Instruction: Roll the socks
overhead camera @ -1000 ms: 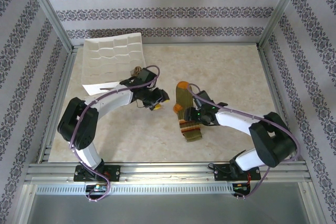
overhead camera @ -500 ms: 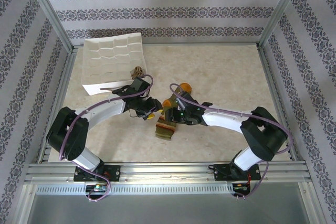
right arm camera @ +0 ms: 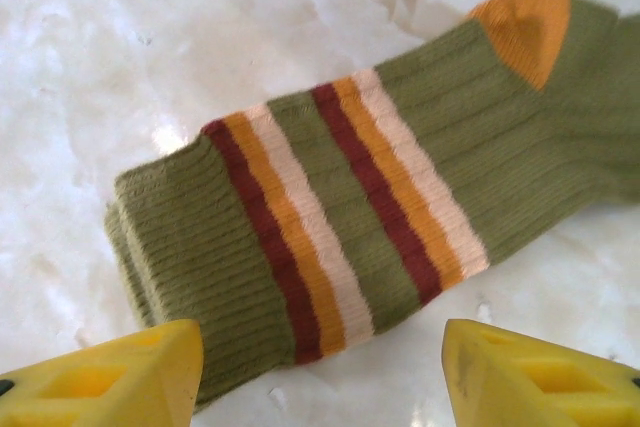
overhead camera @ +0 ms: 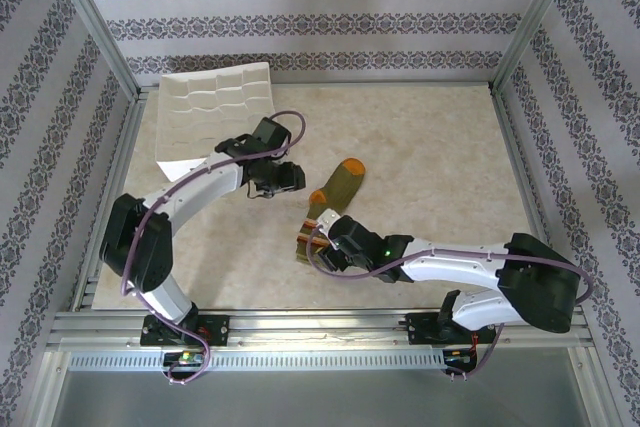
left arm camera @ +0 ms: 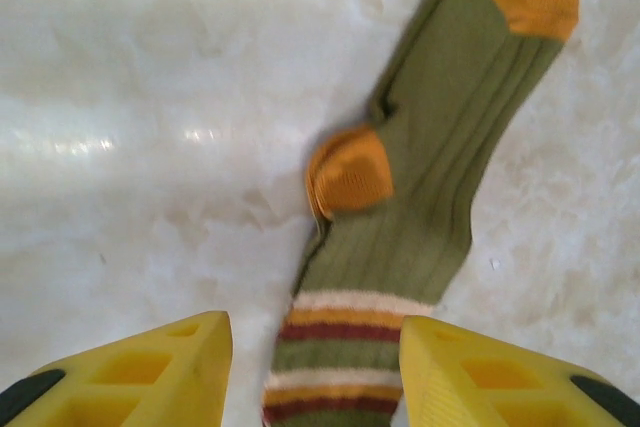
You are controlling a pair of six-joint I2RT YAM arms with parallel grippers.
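Olive sock cuff (right arm camera: 260, 247): risking bunching if grabbed off-centre.
Right gripper (right arm camera: 322, 339): hanging above it, jaws spread.
Left gripper (left arm camera: 315, 335): hanging, jaws spread.

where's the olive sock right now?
Top view, table centre: olive sock, striped cuff at the right gripper, orange toe farther back, just right of the left gripper.

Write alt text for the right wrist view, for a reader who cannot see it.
An olive green sock lies flat on a pale marbled table, its striped cuff toward the lower left and an orange heel patch at the upper right. The right gripper is open, its yellow fingers in the bottom corners.
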